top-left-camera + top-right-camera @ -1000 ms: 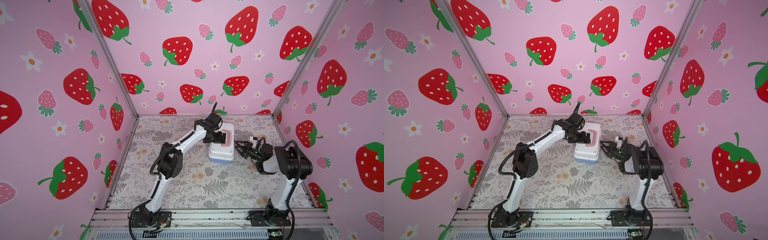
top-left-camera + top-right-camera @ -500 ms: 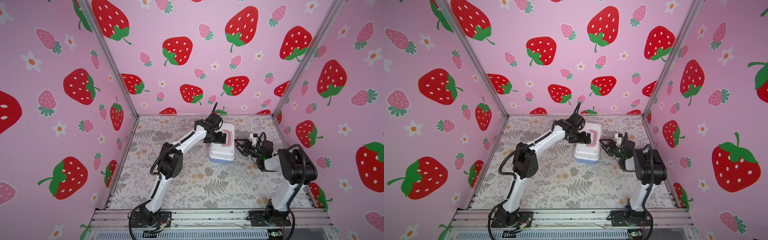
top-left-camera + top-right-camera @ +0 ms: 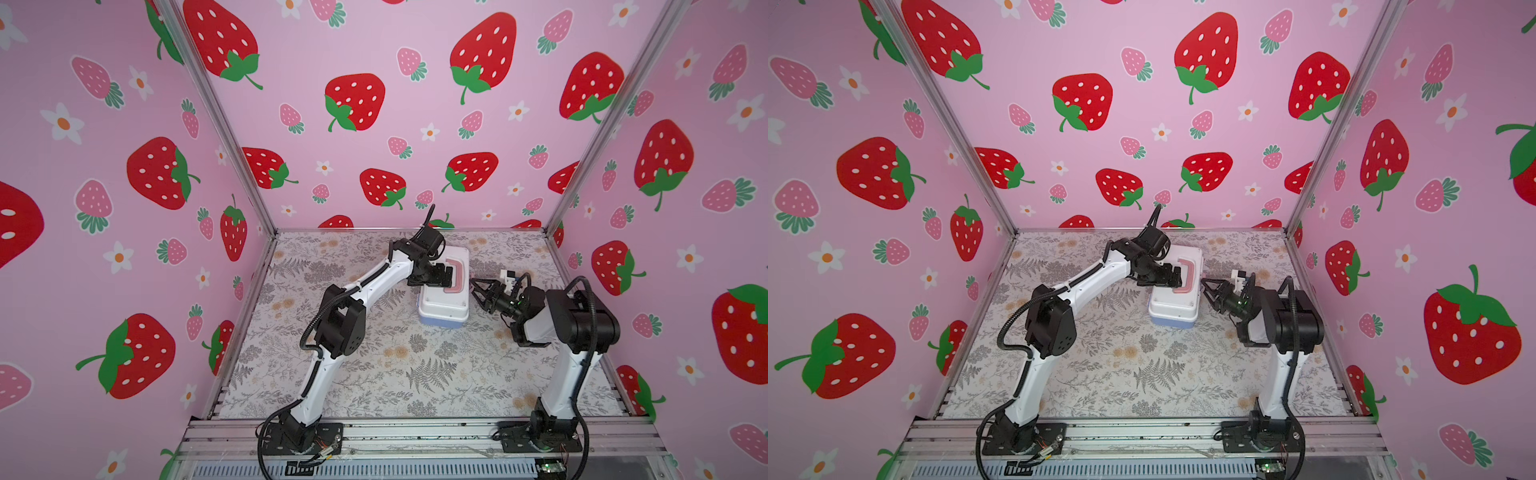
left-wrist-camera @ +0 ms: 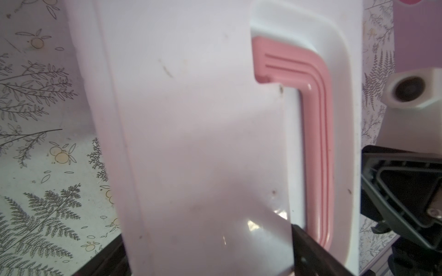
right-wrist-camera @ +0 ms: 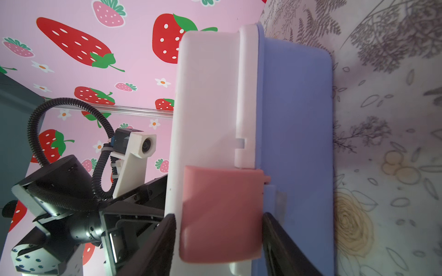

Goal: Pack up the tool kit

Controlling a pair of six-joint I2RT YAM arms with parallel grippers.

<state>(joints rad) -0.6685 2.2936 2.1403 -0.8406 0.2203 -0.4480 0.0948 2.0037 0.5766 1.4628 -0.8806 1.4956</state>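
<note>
The left gripper (image 3: 444, 277) has its jaws spread wide and lying on the white lid (image 4: 191, 119), just left of the pink handle (image 4: 318, 143). I judge it is there to press the case shut and stop it sliding. The right gripper (image 3: 476, 293) has its jaws apart, one at each edge of the pink latch (image 5: 220, 215). I cannot tell whether they squeeze it, but the aim is probably to snap it onto the blue base (image 5: 294, 143).

One floral table (image 3: 374, 374) carries everything. Two arms reach in, one from each side. The single tool kit (image 3: 444, 305) sits towards the far side, right of centre, between the two grippers, with its lid down. It has one handle, folded flat in its recess, and one latch on its right face.
</note>
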